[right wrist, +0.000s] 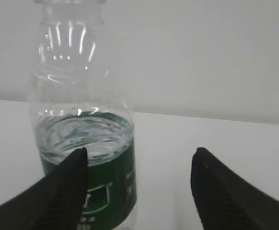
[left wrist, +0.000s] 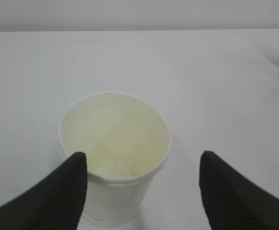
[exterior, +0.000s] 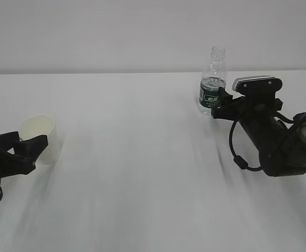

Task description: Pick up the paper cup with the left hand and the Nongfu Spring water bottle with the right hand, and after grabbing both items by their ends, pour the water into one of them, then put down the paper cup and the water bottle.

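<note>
Both jaws standing spread, off-centre on their targets.
Closing now is risking toppling the paper cup (left wrist: 114,158) near the desk's left edge, or the Nongfu Spring water bottle (right wrist: 84,143).

1. My work surface is a plain white table (exterior: 142,157) that fills the scene from near edge to far wall.
2. The paper cup (exterior: 41,137) stands upright on it at the near left, mouth open.
3. The Nongfu Spring water bottle (exterior: 212,84) stands upright at the far right, uncapped, partly filled with the water (right wrist: 84,136).
</note>
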Controlling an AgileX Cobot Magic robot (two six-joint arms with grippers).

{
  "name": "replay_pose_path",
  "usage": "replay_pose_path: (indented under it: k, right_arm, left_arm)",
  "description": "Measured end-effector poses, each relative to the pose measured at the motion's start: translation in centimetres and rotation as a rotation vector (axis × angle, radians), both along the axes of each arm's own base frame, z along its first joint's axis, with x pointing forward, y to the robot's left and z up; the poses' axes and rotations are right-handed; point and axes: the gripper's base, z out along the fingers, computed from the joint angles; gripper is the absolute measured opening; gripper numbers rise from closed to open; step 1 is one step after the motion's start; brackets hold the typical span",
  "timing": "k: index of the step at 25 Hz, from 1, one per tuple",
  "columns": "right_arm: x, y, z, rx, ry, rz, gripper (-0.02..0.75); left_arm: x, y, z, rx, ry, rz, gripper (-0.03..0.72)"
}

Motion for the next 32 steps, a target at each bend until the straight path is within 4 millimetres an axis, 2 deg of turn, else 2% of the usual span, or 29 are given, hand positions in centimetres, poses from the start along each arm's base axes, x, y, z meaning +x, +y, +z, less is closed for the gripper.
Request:
replay_pose_path:
  k: [5,10,18,22,28,32]
  right_arm:
    - [0.7,0.7,0.7,-0.018,-0.037,0.064,0.504]
    - [1.2,1.1,1.2,-0.011,-0.056,0.093,0.563]
    - [1.1,1.5,0.1,-0.026,0.037,0.137,0.608]
    - [1.1,1.5,0.1,-0.023,0.033,0.139,0.604]
    - [1.2,1.5,0.7,-0.012,-0.030,0.139,0.543]
    - [1.2,1.5,0.3,-0.016,0.007,0.139,0.536]
  left_arm:
    - [0.0,0.0,0.0,0.000,0.000,0.000,0.524]
    - [0.0,0.0,0.0,0.000,0.000,0.000,0.524]
    - [0.0,0.0,0.0,0.000,0.000,0.000,0.524]
    - [0.0,0.0,0.0,0.000,0.000,0.000,0.524]
    - [0.0,0.0,0.0,0.000,0.000,0.000,0.524]
    - [0.0,0.0,0.0,0.000,0.000,0.000,0.523]
